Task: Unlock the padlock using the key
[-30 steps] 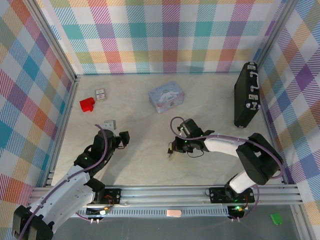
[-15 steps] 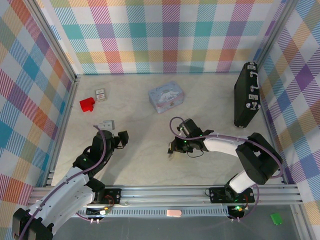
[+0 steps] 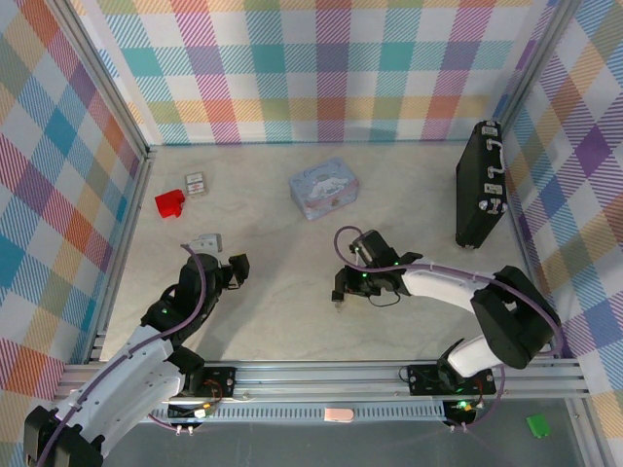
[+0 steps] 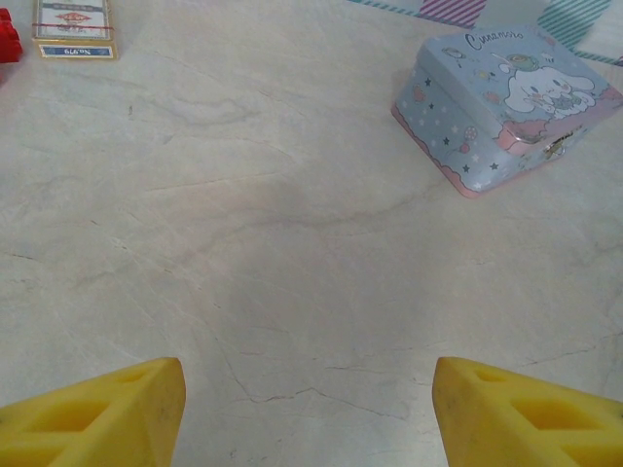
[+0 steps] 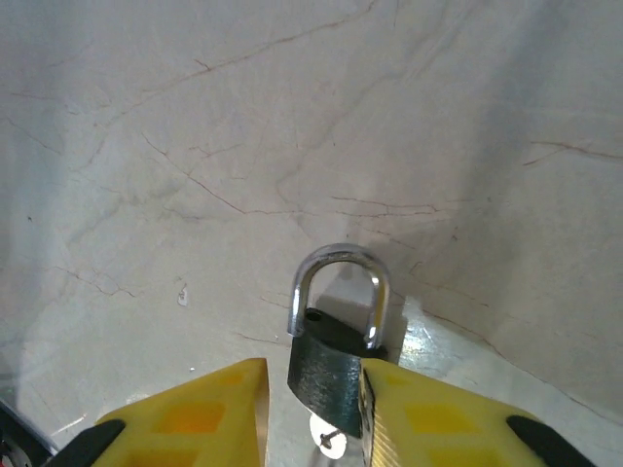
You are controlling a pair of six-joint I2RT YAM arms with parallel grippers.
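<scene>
**Right end effector** [image 5: 313, 375]: set low over the desk [image 5: 195, 146], at lower centre of the top view [image 3: 338, 297]. The jaws stand partly apart.
- The padlock [image 5: 326, 384] is seen between the fingers, at lower centre of the wrist view.
- Its body leans on the finger [image 5: 419, 418] at frame right, and a clear gap is left to the other finger.
- It is therefore bracketed rather than pinched. This is judged a loose cage that keeps the lock from sliding or toppling.

**Padlock:** the shackle points up-frame and the body is tilted. Whether the shackle is latched cannot be told.

**Key** [image 5: 329, 440]: a small silvery piece is seen touching the underside of the body, at the bottom edge of the wrist view. It is taken to be the key seated in the keyway, though it is blurred. Setting the lock down is judged the step in hand.

**Left end effector** [image 4: 307, 409]: the jaws are wide and nothing is held. It hangs over bare desk at lower left of the top view [image 3: 238, 268], well apart from the lock. It is judged parked clear of the work.

**Writing**
- Tin [image 4: 496, 107], upper right of the left wrist view: cursive on the lid is read as "Cinnamoro…", beside a white long-eared cartoon figure.
- Box [image 4: 73, 27], upper left of the same view: red and blue print, with a line that may read "No.979", not certain.
- Case [image 3: 480, 195], right edge of the top view: pale labels, unreadable.
- Padlock: no mark legible.
</scene>
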